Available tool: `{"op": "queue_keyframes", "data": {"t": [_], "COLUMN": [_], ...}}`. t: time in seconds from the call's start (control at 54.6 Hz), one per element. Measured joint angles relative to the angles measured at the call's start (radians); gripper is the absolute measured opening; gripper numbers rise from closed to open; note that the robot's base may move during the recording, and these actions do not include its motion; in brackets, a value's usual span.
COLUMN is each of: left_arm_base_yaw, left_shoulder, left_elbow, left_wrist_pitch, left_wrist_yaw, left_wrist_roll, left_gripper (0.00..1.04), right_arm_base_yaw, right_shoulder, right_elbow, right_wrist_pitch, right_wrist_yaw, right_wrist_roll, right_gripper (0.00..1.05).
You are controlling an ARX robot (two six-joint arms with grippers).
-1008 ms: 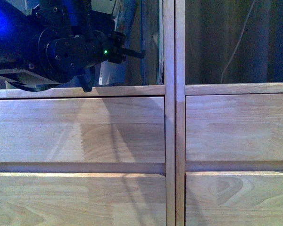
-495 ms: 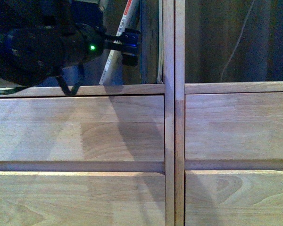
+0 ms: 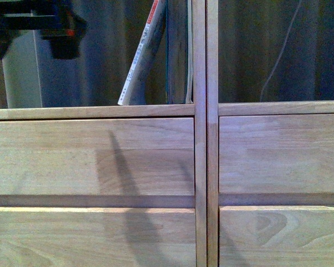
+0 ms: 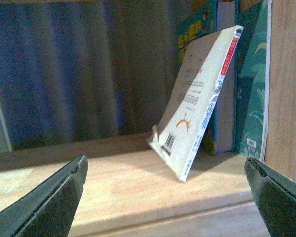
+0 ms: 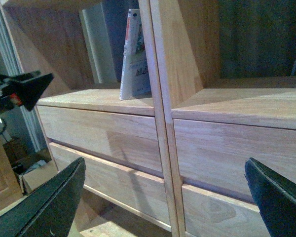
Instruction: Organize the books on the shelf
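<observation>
A thin white paperback (image 3: pixel 140 58) with a red-marked spine leans to the right against an upright teal book (image 3: pixel 178 53) beside the shelf's double divider (image 3: pixel 206 139). In the left wrist view the paperback (image 4: pixel 200 106) rests tilted on the shelf board, its top touching the teal book (image 4: pixel 251 89). My left gripper (image 4: pixel 165 197) is open and hangs in front of the board, short of the books, holding nothing. My left arm (image 3: pixel 42 25) shows blurred at the upper left. My right gripper (image 5: pixel 165 197) is open and empty, facing the drawer fronts from a distance.
Plain drawer fronts (image 3: pixel 94 156) run below the compartments. A dark curtain hangs behind the open back, and a thin cable (image 3: pixel 281 50) hangs in the right compartment. Another book with a yellow-green cover (image 4: pixel 197 34) stands behind the paperback. A cardboard box (image 5: pixel 32 173) sits on the floor.
My left arm has drawn up and to the left, away from the books. The white paperback, partly covered before, now leans in full view against the teal book.
</observation>
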Motion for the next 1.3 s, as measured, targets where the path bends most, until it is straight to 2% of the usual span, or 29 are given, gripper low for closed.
{"op": "queue_keyframes", "data": {"t": [0.11,0.238,0.33,0.366,0.421,0.458,0.531,0.568,0.641,0.715,0.769,0.843,0.879,0.934,1.301], "left_arm_base_yaw": [0.071,0.079,0.053,0.053,0.058,0.064,0.069,0.089,0.127,0.137,0.137,0.137,0.137,0.137,0.138], "left_shoulder": [-0.178,-0.228,-0.282,-0.303,-0.336,-0.358,-0.39,-0.411,-0.458,-0.504,-0.526,-0.549,-0.568,-0.589,-0.726], "left_elbow": [-0.149,-0.167,-0.154,-0.174,-0.229,-0.274,-0.337,-0.374,-0.446,-0.517,-0.548,-0.578,-0.599,-0.621,-0.726], "left_wrist_pitch": [-0.058,-0.066,-0.346,-0.407,-0.428,-0.423,-0.399,-0.385,-0.357,-0.336,-0.33,-0.326,-0.323,-0.323,-0.346], "left_wrist_yaw": [0.053,0.048,-0.18,-0.223,-0.256,-0.261,-0.257,-0.224,-0.189,-0.187,-0.186,-0.185,-0.185,-0.185,-0.185], "left_wrist_roll": [-0.056,-0.078,-0.069,-0.069,-0.069,-0.068,-0.068,-0.068,-0.066,-0.065,-0.068,-0.064,-0.064,-0.064,-0.064], "left_gripper": [0.97,0.97,0.82,0.77,0.68,0.61,0.5,0.43,0.27,0.1,0.03,0.03,0.03,0.03,0.03], "right_arm_base_yaw": [0.0,0.0,0.0,0.0,0.039,0.082,0.132,0.154,0.185,0.222,0.235,0.264,0.309,0.343,0.36], "right_shoulder": [0.0,0.0,0.0,0.0,-0.024,-0.053,-0.094,-0.116,-0.164,-0.204,-0.224,-0.25,-0.266,-0.282,-0.375], "right_elbow": [0.0,0.0,0.0,0.0,0.024,0.038,0.013,-0.026,-0.098,-0.167,-0.197,-0.229,-0.248,-0.269,-0.37], "right_wrist_pitch": [0.0,0.0,0.0,0.0,-0.135,-0.268,-0.399,-0.418,-0.406,-0.386,-0.378,-0.372,-0.369,-0.365,-0.356], "right_wrist_yaw": [0.0,-0.001,0.0,0.001,0.172,0.33,0.502,0.578,0.664,0.683,0.697,0.742,0.804,0.815,0.823], "right_wrist_roll": [0.0,0.0,0.0,0.0,-0.064,-0.144,-0.237,-0.276,-0.321,-0.343,-0.349,-0.353,-0.356,-0.364,-0.363], "right_gripper": [0.98,0.98,0.98,0.98,0.91,0.85,0.75,0.68,0.53,0.36,0.27,0.16,0.09,0.02,0.03]}}
